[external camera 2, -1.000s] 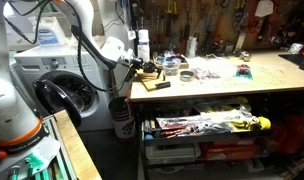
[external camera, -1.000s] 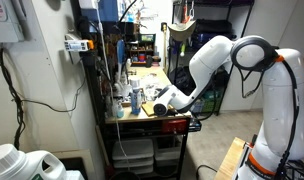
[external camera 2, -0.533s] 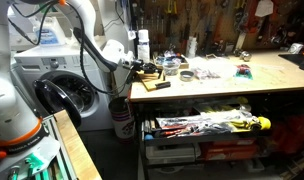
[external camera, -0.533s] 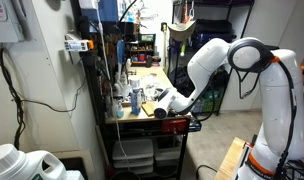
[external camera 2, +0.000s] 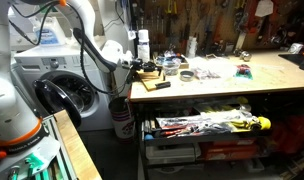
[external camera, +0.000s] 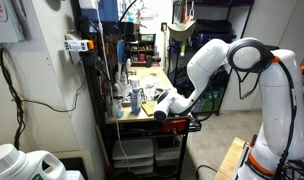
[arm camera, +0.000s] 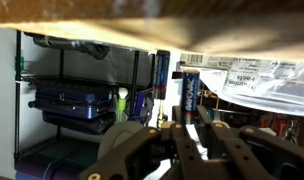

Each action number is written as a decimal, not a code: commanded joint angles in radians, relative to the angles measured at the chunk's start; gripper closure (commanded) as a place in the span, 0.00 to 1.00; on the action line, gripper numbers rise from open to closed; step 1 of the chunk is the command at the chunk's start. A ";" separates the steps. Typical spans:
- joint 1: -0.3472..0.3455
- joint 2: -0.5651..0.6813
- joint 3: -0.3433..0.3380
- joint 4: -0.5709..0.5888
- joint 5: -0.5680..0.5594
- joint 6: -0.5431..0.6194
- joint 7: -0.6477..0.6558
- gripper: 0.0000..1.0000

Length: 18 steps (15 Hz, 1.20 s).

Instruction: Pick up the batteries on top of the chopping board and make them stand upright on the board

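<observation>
Gripping one battery (arm camera: 189, 92) between its fingertips, the hand (arm camera: 191, 122) is closed at the end of the table (external camera 2: 232, 92), as we see in both exterior views. A second battery (arm camera: 163, 75) stands just beside it. Whether they rest on the chopping board we cannot tell.

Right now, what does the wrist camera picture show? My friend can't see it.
At the bottom, the shut gripper seems to pinch a slim dark-blue battery pointing up. Behind are stacked dark blue cases and a clear plastic bag.
</observation>
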 commanded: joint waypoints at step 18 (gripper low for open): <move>-0.016 -0.073 0.030 -0.075 -0.017 -0.027 0.079 0.96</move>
